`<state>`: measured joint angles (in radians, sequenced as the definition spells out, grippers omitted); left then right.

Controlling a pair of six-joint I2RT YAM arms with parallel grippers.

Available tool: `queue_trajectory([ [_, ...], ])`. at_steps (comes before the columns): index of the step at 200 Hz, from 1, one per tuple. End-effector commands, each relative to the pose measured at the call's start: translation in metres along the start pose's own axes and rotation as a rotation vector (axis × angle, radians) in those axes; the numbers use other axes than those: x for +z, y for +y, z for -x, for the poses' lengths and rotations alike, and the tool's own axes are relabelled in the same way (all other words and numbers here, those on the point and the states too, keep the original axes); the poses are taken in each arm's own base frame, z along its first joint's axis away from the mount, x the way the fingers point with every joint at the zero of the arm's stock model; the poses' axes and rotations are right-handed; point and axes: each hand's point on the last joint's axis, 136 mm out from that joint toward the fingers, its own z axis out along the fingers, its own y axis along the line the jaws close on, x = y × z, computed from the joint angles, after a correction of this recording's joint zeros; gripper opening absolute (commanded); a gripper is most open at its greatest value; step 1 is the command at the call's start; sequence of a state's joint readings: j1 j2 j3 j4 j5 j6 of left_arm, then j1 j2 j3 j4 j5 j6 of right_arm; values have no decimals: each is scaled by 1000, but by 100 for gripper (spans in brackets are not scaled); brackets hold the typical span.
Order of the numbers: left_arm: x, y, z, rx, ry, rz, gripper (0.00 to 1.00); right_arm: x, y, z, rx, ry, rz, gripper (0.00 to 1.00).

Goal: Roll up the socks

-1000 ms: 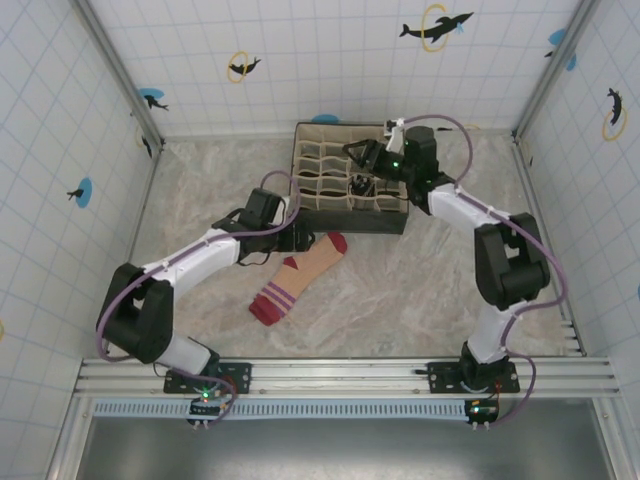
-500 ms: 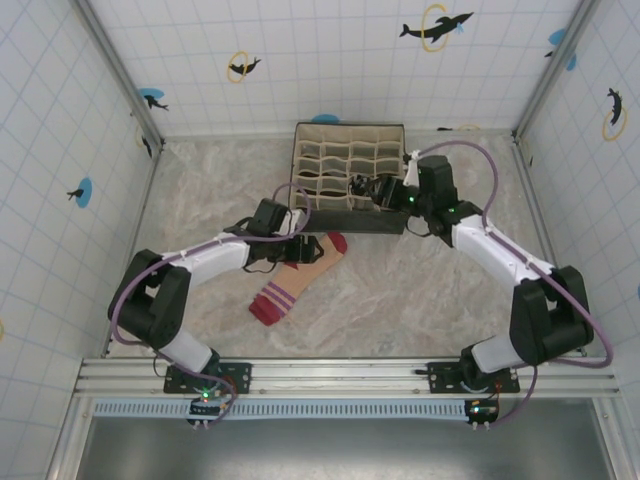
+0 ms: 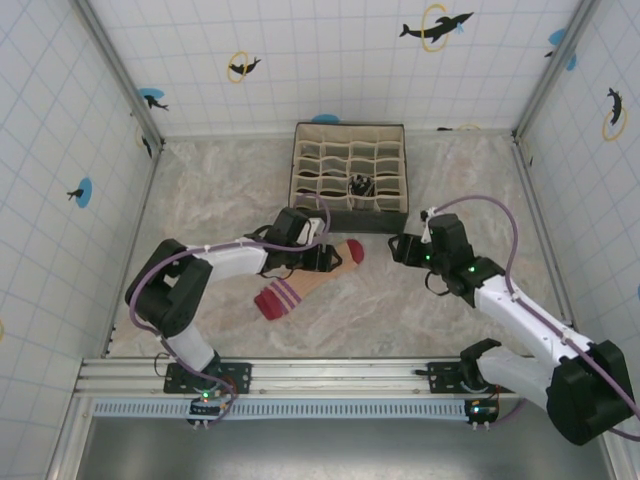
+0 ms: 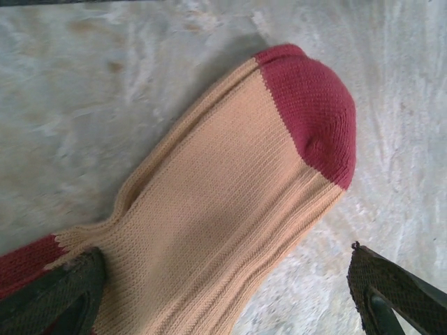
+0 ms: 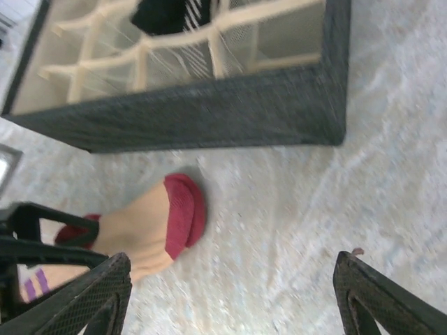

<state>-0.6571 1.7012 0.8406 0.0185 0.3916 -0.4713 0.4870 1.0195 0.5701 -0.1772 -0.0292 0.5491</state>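
I have my left gripper [image 3: 328, 258] spread wide astride the peach sock [image 3: 303, 284] flat on the table [image 3: 220, 190], clasping nothing, the striped sock [image 3: 362, 185] bundled in one organizer [image 3: 348, 221] cell, and my right gripper [image 3: 398, 247] agape, empty.

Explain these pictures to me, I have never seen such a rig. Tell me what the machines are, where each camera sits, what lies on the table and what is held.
Two robot arms are bolted at the near edge of a marbled table, each ending in a two-finger gripper. The wide picture looks down from above; the other two come from cameras on the wrists. On the table lies a peach fabric sock with dark red toe and purple stripes. The left gripper is open over it, not pinching. Behind stands a dark fabric box with beige dividers; a black-and-white striped sock sits in one compartment. The right gripper hangs open before the box, holding nothing.
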Motion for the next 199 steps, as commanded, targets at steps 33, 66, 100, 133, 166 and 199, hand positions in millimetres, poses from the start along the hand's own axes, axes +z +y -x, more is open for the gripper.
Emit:
queue_trajectory([
  [33,25,-23,11,-92,-9,-65,92,5,-14,-38,46,16,-42,68],
  [66,38,-50,32,-81,-25,-110,92,11,-19,-49,76,14,-41,64],
  [100,36,-73,46,-59,-31,-141,92,11,-19,-53,73,0,-46,64],
  [133,8,-62,49,-12,-35,-12,95,10,-14,-55,49,-5,-35,65],
  [166,-26,-32,28,-50,15,57,95,12,-4,-61,-11,7,-24,69],
  [199,-64,8,6,-133,25,105,95,13,12,-68,-150,9,-41,72],
])
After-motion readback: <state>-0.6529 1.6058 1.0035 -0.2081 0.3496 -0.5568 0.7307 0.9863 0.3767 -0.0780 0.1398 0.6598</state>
